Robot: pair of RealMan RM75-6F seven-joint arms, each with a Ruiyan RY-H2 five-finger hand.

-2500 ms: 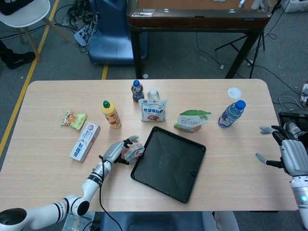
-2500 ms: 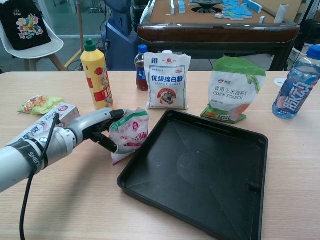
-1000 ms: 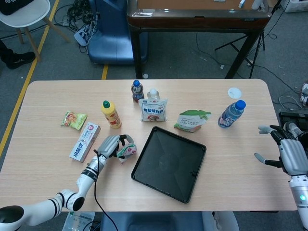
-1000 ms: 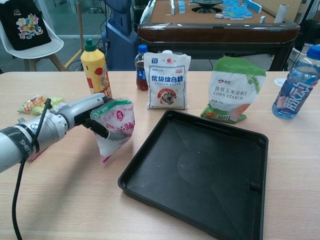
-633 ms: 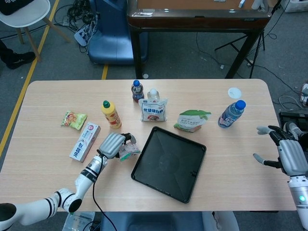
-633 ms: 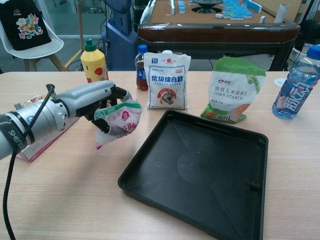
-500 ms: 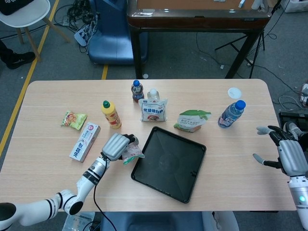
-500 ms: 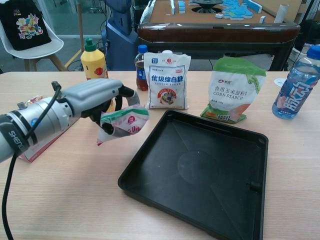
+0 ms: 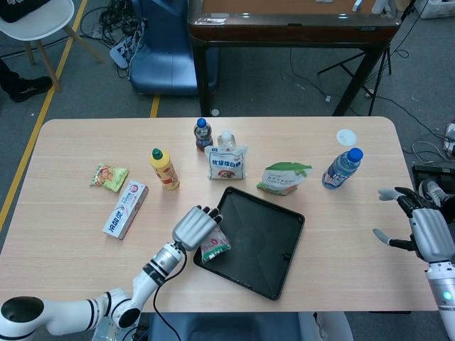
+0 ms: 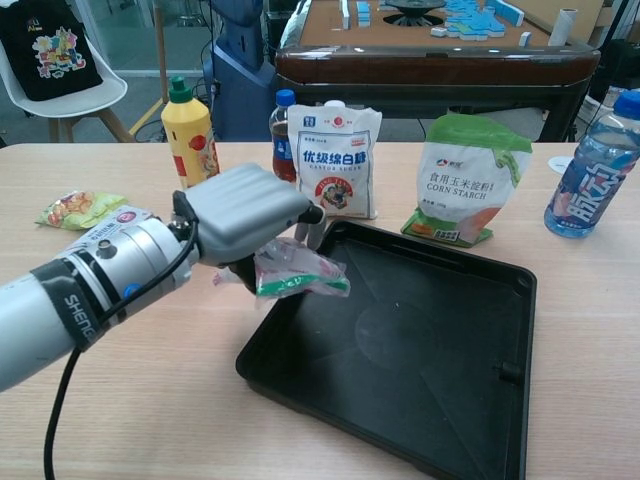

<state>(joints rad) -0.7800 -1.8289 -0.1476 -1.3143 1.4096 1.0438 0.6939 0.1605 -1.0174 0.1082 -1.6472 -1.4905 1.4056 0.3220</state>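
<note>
Nearest, the left hand (image 10: 245, 215) grips a small pouch (image 10: 297, 272), its fingers curled around the packet from above, and holds it in the air over the near left corner of the black tray (image 10: 470, 400). From the head view the pouch (image 9: 215, 247) hangs just inside the tray's (image 9: 274, 273) left rim, under the left hand (image 9: 195, 226). Off at the right edge of the table (image 9: 341, 241), the right hand (image 9: 426, 231) grasps nothing, its fingers spread apart, well away from everything else.

Left of the tray, a long toothpaste box (image 9: 125, 209) lies flat on the wood, and a little snack packet (image 9: 109, 176) lies just beyond it. Past the left hand a yellow squeeze bottle (image 10: 193, 148) stands upright with its green cap on. Just behind the tray's far rim a white sugar bag (image 10: 337, 160) stands upright, and beside it, to the right, a green and white starch bag (image 10: 465, 178). Behind the sugar bag stands a small dark soda bottle (image 10: 284, 135) with a blue cap. Far right, a water bottle (image 10: 598, 170) with a blue cap stands upright, and a white lid (image 9: 346, 136) lies just beyond it on the table.
</note>
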